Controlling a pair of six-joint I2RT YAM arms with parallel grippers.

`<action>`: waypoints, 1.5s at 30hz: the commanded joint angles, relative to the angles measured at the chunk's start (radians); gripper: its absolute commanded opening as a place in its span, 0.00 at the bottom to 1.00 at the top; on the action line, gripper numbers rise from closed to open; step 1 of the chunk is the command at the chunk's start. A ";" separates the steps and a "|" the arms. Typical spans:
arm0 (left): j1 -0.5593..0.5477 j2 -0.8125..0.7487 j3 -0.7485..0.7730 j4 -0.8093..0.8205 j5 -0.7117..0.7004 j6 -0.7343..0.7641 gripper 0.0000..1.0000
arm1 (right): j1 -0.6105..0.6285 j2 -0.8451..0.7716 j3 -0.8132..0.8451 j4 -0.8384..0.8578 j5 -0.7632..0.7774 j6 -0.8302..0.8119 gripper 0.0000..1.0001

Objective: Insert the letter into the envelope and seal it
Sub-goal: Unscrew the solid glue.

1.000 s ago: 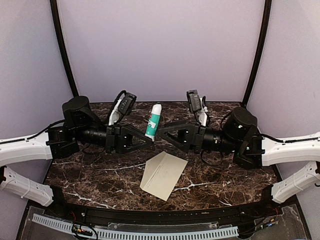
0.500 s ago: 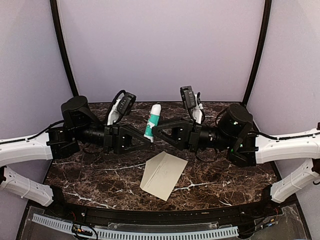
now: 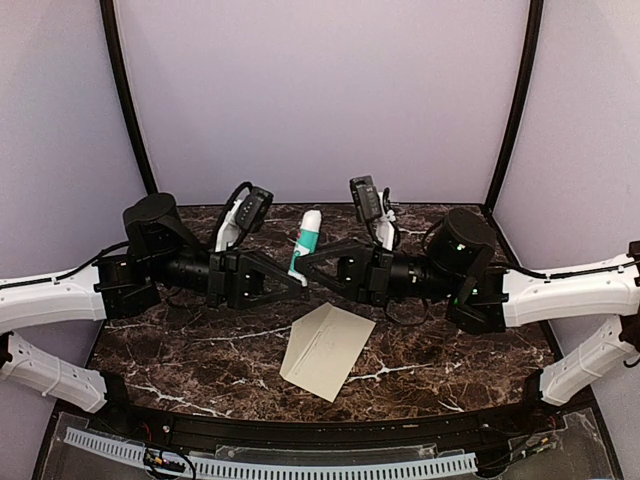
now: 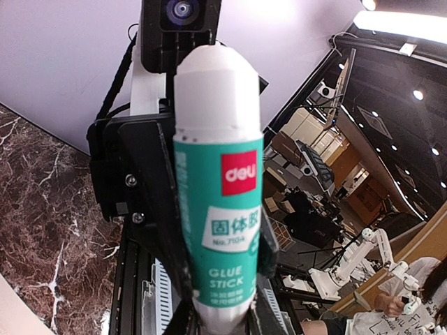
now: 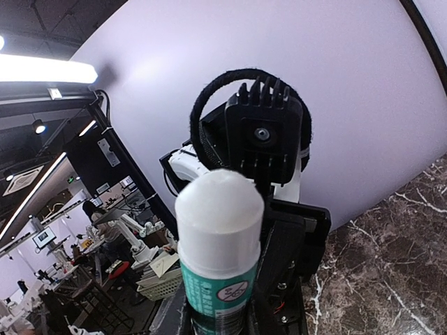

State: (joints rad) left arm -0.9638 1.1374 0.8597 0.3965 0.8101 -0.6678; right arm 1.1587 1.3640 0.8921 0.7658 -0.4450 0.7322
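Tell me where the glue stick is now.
At the centre of the top view, the glue stick is nearly upright between the left end effector and the right end effector, just behind the envelope.

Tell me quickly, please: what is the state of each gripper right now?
Left gripper: closed, holding the glue stick by its lower end.
Right gripper: appears closed on the same glue stick, higher up.
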 commanded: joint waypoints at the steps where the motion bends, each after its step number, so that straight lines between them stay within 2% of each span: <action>1: 0.002 -0.008 -0.011 0.038 -0.009 0.003 0.06 | 0.008 -0.005 0.024 0.046 0.006 0.002 0.12; 2: 0.003 -0.010 -0.009 0.033 -0.019 0.005 0.11 | 0.008 -0.008 0.022 0.046 0.012 0.004 0.10; 3: 0.003 -0.016 -0.008 0.020 -0.038 0.008 0.24 | 0.008 -0.011 0.020 0.042 0.018 0.004 0.08; 4: 0.003 -0.020 -0.006 0.013 -0.048 0.016 0.31 | 0.007 -0.017 0.017 0.037 0.026 0.004 0.07; 5: 0.002 -0.029 -0.005 -0.007 -0.068 0.023 0.42 | 0.007 -0.021 0.013 0.028 0.035 0.003 0.06; 7: 0.003 -0.047 -0.004 -0.039 -0.099 0.039 0.55 | 0.005 -0.032 0.010 0.007 0.052 0.000 0.05; 11: 0.005 -0.091 0.000 -0.109 -0.165 0.070 0.69 | -0.002 -0.049 0.002 -0.038 0.065 -0.008 0.03; 14: 0.006 -0.115 0.007 -0.144 -0.211 0.081 0.72 | -0.007 -0.057 -0.002 -0.080 0.058 -0.016 0.02; 20: 0.007 -0.103 0.046 -0.171 -0.265 0.088 0.74 | -0.007 -0.048 0.020 -0.200 0.003 -0.039 0.00; 29: 0.007 -0.036 0.066 -0.140 -0.245 0.053 0.74 | 0.011 -0.024 0.080 -0.360 0.011 -0.096 0.00; 36: 0.008 -0.021 0.057 -0.108 -0.236 0.028 0.56 | 0.017 -0.009 0.092 -0.374 0.013 -0.101 0.00; 37: 0.008 -0.020 0.055 -0.099 -0.231 0.025 0.51 | 0.017 -0.007 0.095 -0.379 0.012 -0.102 0.00; 40: 0.008 -0.018 0.046 -0.076 -0.226 0.011 0.48 | 0.018 0.002 0.104 -0.399 0.012 -0.108 0.00; 45: 0.008 -0.010 0.041 -0.054 -0.213 -0.001 0.37 | 0.017 0.007 0.117 -0.425 0.020 -0.116 0.00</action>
State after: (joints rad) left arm -0.9600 1.1259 0.8989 0.2817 0.5678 -0.6552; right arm 1.1664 1.3666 0.9672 0.3408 -0.4274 0.6350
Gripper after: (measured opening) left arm 0.390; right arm 0.181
